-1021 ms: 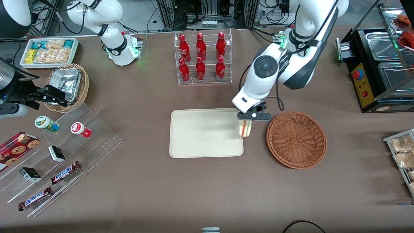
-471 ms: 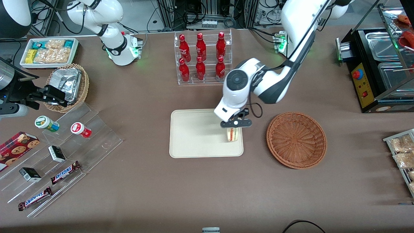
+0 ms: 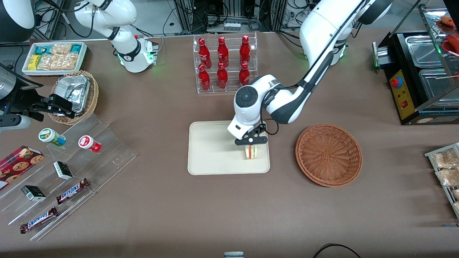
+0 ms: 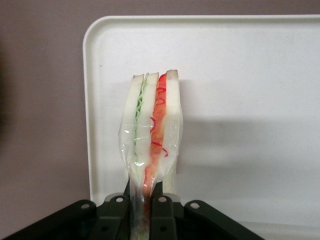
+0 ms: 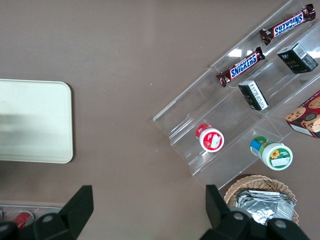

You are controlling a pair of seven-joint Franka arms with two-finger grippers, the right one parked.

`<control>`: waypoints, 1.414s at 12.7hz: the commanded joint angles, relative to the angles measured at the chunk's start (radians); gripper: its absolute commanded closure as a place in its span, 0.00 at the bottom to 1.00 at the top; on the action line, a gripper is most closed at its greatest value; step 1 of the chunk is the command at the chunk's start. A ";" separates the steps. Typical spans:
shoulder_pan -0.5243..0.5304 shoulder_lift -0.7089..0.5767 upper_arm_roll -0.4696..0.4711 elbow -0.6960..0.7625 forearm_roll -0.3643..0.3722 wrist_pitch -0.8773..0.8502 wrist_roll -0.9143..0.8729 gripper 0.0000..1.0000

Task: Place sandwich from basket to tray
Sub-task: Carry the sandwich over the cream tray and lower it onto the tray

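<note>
Snickers [image 3: 38, 219]: 2 bars on the clear stepped stand [image 3: 71, 168], nearest the front camera, toward the parked arm's end of the table [image 3: 161, 215].
Stand: also carries 2 small dark boxes and 2 round tubs, 1 with a green lid [image 3: 52, 137], 1 with a red lid [image 3: 89, 143]; a cookie box [image 3: 16, 165] lies just beside it.
Basket [image 3: 329, 154]: round reddish-brown wicker, on the table beside the tray, toward the working arm's end; nothing shows inside it.
Tray [image 3: 211, 150]: cream rectangle, flat on the table, near its middle.
Sandwich [image 3: 251, 152]: over the tray, at the end nearest the basket, standing on edge with the filling layers facing the front camera. In the wrist view the sandwich [image 4: 151, 140] is wrapped in clear film, with green filling between 2 slices and red-orange between the next 2. Whether it touches the tray I cannot tell.
Gripper [image 3: 251, 140]: directly above the sandwich, over the tray; in the wrist view the gripper [image 4: 140, 212] has both black fingers [image 4: 116, 210] clamped on the sandwich's end, pinching it narrow.
Foil basket [image 3: 75, 95]: tan wicker with foil containers, farther from the camera than the stand.
Bottles [image 3: 223, 62]: 6 red ones in a clear rack, farther from the camera than the tray.
Snack bin [image 3: 55, 56]: white, with packets, farthest, at the parked arm's end.
</note>
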 commanded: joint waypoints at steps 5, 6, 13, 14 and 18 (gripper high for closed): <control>-0.009 0.039 -0.006 0.040 0.020 0.039 0.100 1.00; -0.009 0.039 -0.006 0.040 0.017 0.039 0.094 1.00; -0.009 0.083 -0.004 0.036 0.031 0.113 0.048 0.26; -0.009 0.082 -0.004 0.037 0.030 0.113 0.048 0.00; -0.004 0.060 -0.001 0.037 0.014 0.111 0.043 0.00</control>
